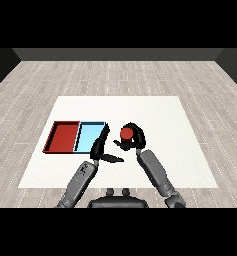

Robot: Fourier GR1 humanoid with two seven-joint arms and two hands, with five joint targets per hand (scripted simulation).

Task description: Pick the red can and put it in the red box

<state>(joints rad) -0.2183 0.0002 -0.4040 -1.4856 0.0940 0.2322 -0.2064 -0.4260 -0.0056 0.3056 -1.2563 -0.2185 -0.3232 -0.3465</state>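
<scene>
White table (155,115) on grey plank floor. Red can (125,132) held right of trays, right hand (135,138) curled round it. Left hand (101,146) fingers straight, idle. Can best carried left, kept upright, over light blue tray (90,137) to red tray (62,136).

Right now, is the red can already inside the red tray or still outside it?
Outside. The red can sits in the right hand, to the right of the light blue tray; the red tray holds nothing.
</scene>
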